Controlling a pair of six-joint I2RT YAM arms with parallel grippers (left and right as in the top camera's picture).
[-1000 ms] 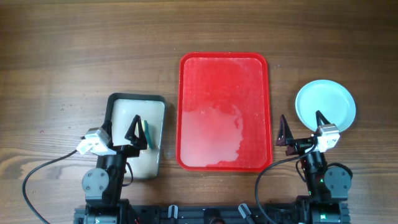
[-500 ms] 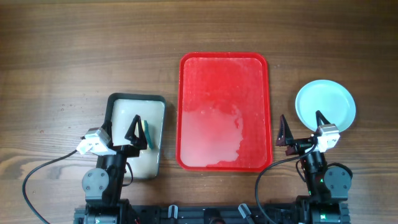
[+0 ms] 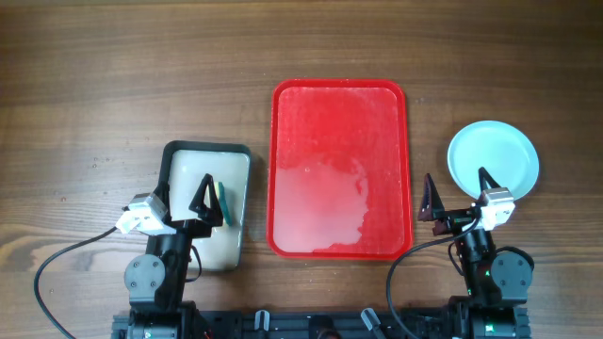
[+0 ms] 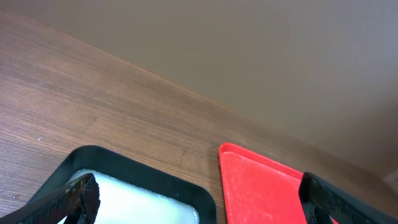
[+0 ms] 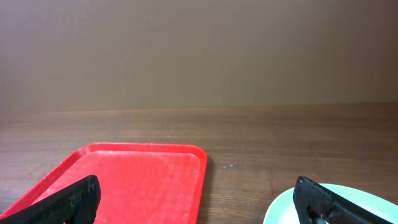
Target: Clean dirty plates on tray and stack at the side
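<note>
1. Only the overhead view shows the large red rectangular plastic tray (image 3: pixel 339 169) whole, at the middle of the brown wooden bench (image 3: pixel 113 85); in each wrist view only a corner portion of it is caught, with a plain wall behind the bench.
2. The pale blue round shallow plate (image 3: pixel 493 160) is seen complete from overhead, on the bench to the right of the red tray and apart from it; in the right wrist view only part of its rim is shown; whether other plates lie beneath it cannot be told.
3. A smaller dark-rimmed cream tray (image 3: pixel 207 146) is placed left of the red tray; the small teal-edged sponge (image 3: pixel 222 202) in it is visible from overhead alone.
4. The red tray is glossy, with rounded corners and a raised rim; a whitish glare shows on the robot-side half of its floor.
5. Its long axis is directed away from the robot.
6. The left claw (image 3: pixel 182 200) is held wide open over the cream tray, with nothing grasped; the right claw (image 3: pixel 457 191) is likewise spread wide and empty, between the red tray and the plate.
</note>
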